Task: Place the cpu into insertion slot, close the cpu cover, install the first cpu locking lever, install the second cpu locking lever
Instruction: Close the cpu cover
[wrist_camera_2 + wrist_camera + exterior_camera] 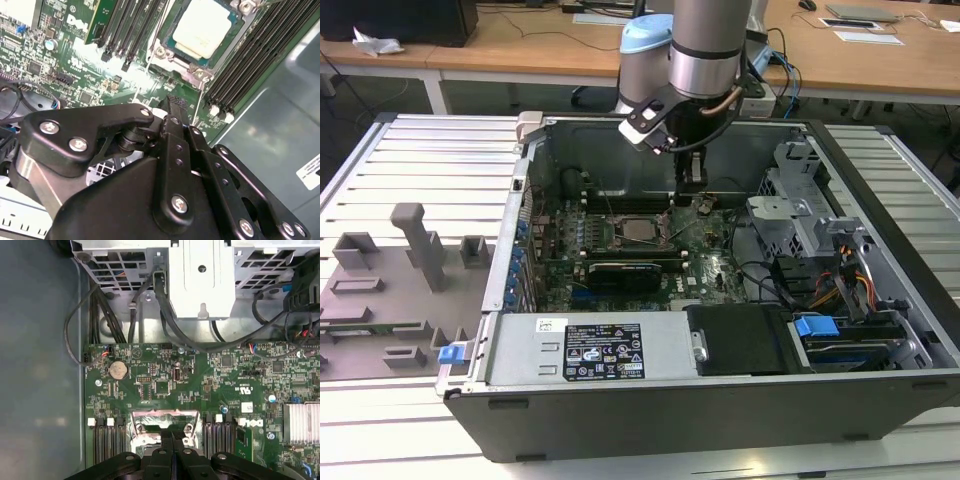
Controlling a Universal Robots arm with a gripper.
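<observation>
Gripper (176, 104): tips together, empty, just beside insertion slot (197, 74); cpu (204, 29) seated; advise slow vert. press w/ tips clear of chip.

We look across a worktable (430, 160) of pale slatted metal, with grey moulded fixtures (390, 290) lying at the exterior view's left. Behind it stand light wooden desks (470, 55) carrying cables (788, 68) and papers (868, 37). Beneath them the floor (510, 98) is dark. Light falls evenly.
</observation>
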